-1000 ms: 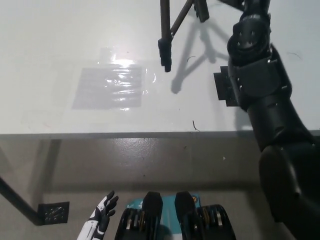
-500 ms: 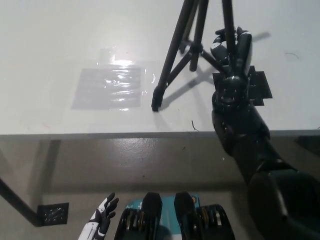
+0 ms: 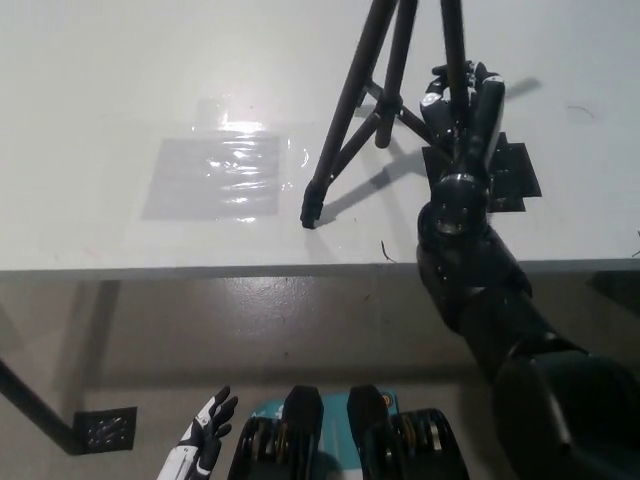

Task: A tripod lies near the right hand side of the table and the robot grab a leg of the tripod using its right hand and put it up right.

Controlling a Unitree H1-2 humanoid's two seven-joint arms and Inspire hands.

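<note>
The black metal tripod (image 3: 385, 95) stands upright toward the right of the white table (image 3: 120, 90), its legs spread and rising out of the top of the picture. Its nearest leg slants down to the left and ends in a rubber foot (image 3: 311, 213) planted on the tabletop, close to the front edge. Half a second ago that foot sat at almost the same spot, so the tripod has barely moved; a full second ago it was still hanging in the air with the foot well above the surface.

The robot's black right hand (image 3: 462, 108) is wrapped around the tripod's right-hand leg, fingers closed on it, with the black arm reaching up from the bottom right. Its pose matches the previous picture closely (only a slight shift downward).

Just beside the hand, a black square marker (image 3: 510, 175) lies flat on the table. To the left of the foot a clear glossy plastic sheet (image 3: 215, 175) is taped down, catching the light.

The white left hand (image 3: 200, 440) rests low at the bottom left, below the table edge, fingers apart and holding nothing.
</note>
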